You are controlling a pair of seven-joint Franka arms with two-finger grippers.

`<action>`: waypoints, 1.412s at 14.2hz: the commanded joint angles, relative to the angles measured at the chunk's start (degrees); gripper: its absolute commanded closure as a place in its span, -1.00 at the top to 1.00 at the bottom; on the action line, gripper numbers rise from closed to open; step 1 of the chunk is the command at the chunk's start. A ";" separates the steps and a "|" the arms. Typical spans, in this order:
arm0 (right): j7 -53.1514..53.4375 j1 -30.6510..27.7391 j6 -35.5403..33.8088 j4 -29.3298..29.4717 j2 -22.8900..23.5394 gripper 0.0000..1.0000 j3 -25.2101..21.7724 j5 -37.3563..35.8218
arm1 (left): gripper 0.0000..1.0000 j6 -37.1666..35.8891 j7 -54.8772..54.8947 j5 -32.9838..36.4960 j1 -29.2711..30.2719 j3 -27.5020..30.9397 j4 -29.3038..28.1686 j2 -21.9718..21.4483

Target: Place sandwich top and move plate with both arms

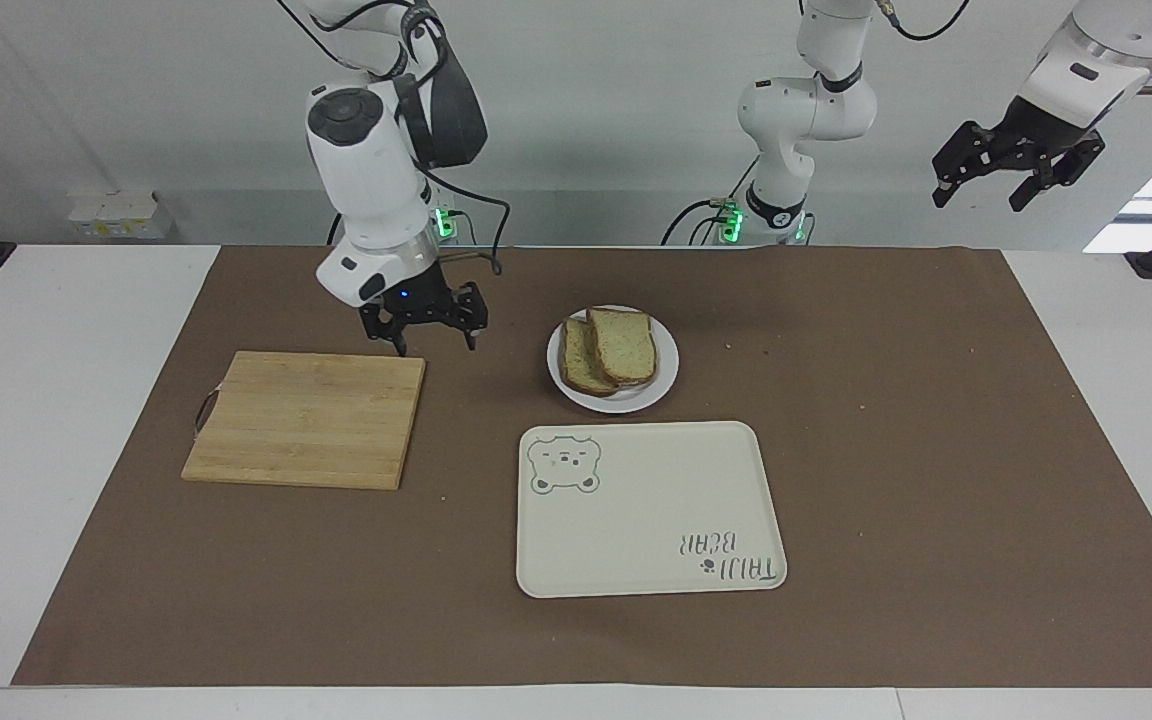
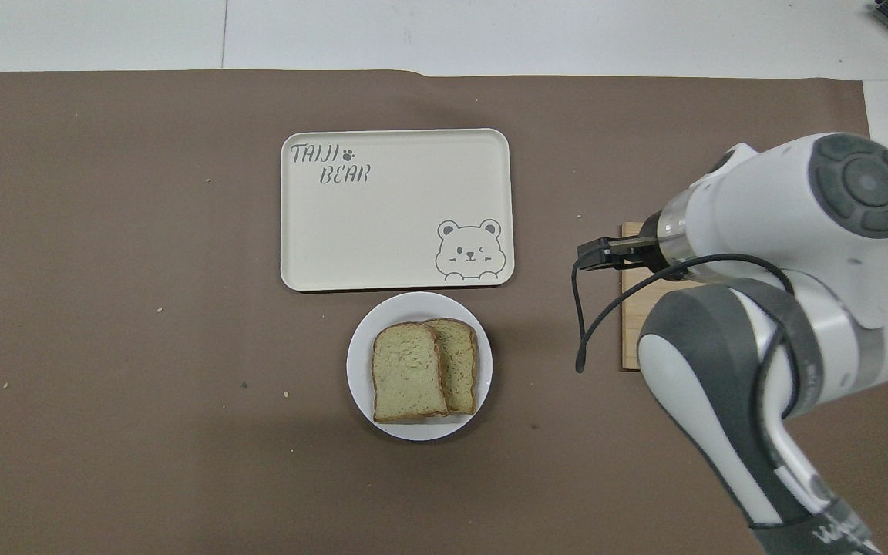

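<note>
Brown-matted surface [image 1: 936,450]: squarish crusted bread slice [image 1: 626,346] overhangs rounder slice [image 1: 581,358] on small white plate [image 1: 663,365]; right pincer [image 1: 423,318], left pincer [image 1: 1018,165] spread, empty; jerky lift risks sliding.

I have two cameras. One sits high up across the table and looks back at my robots, so they stand at the top of its picture. The other hangs high over the robots' end and looks down, so my arms come in from the bottom. Both sit well back and both show the brown mat [image 1: 936,450] and the tray [image 2: 398,231], turned halfway round.
</note>
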 commanded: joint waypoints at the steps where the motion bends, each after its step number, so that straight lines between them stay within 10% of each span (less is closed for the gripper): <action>1: -0.84 -4.73 -3.41 0.17 -3.65 1.00 0.48 -1.25 | 1.00 1.14 0.06 0.40 -0.31 0.33 -1.56 -1.44; 14: -5.93 -9.84 -19.59 10.72 -6.65 1.00 -1.71 -5.74 | 1.00 3.69 -0.46 -2.40 -0.31 0.33 -3.14 -1.97; 20: -13.05 -9.75 -19.32 11.07 -6.91 1.00 -1.02 -4.76 | 1.00 15.62 -0.55 -15.13 -0.92 0.42 -21.12 -8.37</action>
